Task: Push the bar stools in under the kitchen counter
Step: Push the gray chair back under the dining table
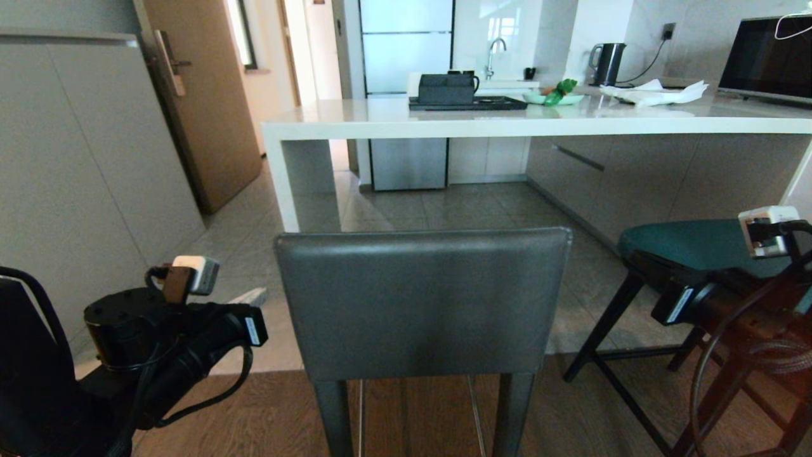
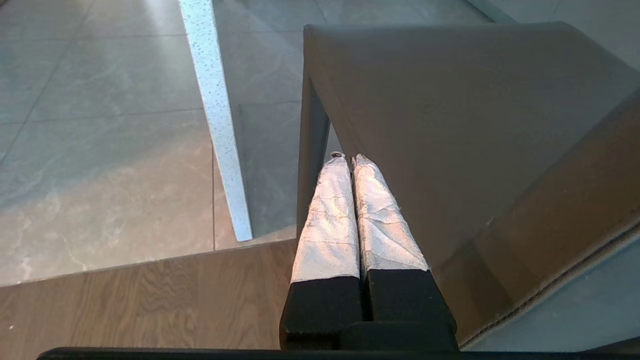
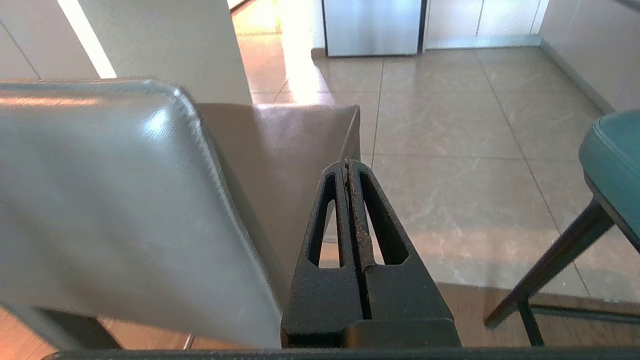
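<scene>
While both arms flank the grey stool (image 1: 422, 301), it stands on the wood floor short of the white tabletop (image 1: 444, 120), backrest toward the robot. Left claw (image 2: 348, 159) is clenched beside the seat's left edge; right claw (image 3: 346, 162) is clenched at its right. Teal stool (image 1: 691, 244) sits rightward.

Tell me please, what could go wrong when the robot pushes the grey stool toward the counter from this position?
1. The grey stool stands near the counter's side panel; a skewed push might drive it into the panel.
2. Both grippers, left and right, are shut beside the backrest, gripping nothing, so they could slip off.
3. The teal stool is close on the right; the right arm might bump it.
</scene>
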`<state>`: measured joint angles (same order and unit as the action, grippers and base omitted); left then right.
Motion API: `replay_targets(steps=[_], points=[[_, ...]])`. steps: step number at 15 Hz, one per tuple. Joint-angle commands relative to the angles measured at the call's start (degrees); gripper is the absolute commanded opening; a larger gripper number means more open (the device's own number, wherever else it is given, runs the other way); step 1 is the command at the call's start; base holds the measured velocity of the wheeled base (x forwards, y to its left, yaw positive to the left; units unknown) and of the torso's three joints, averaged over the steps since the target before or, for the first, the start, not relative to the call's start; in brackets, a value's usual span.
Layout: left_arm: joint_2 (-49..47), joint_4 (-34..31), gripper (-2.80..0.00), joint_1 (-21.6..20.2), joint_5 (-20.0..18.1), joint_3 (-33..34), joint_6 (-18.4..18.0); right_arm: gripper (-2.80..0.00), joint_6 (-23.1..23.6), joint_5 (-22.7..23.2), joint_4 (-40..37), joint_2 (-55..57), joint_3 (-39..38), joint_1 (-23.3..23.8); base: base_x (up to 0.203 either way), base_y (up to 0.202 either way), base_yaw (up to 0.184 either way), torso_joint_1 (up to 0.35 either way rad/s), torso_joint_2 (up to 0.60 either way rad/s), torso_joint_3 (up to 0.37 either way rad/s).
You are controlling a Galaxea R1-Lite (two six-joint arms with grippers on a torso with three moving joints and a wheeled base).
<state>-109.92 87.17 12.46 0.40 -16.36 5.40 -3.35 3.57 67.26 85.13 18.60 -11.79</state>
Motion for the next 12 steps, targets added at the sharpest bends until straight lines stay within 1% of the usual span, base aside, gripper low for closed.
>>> replay_targets(steps=[1,4,7,10,12], points=[[-0.5,0.5,-2.80,0.2,-0.1,-0.6,0.0,-2.80,0.0,0.0,1.7,3.5,0.2,0.1,0.000,0.000,0.000,0.000,0.00,0.000],[-1.3,0.5,-2.80,0.0,0.0,-1.6,0.0,-2.80,0.1,-0.6,3.6,6.8,0.7,0.0,0.000,0.000,0.000,0.000,0.00,0.000],[-3.1,0.5,-2.80,0.0,0.0,-3.9,0.1,-2.80,0.8,-1.0,9.3,11.2,1.1,0.0,0.000,0.000,0.000,0.000,0.00,0.000],[-4.8,0.5,-2.80,0.3,0.7,-5.9,0.1,-2.80,1.5,-1.2,10.1,12.4,2.1,-0.4,0.000,0.000,0.000,0.000,0.00,0.000],[-5.3,0.5,-2.80,1.2,0.7,-6.9,0.2,-2.80,1.8,-1.0,10.2,13.1,2.5,-2.2,0.000,0.000,0.000,0.000,0.00,0.000]])
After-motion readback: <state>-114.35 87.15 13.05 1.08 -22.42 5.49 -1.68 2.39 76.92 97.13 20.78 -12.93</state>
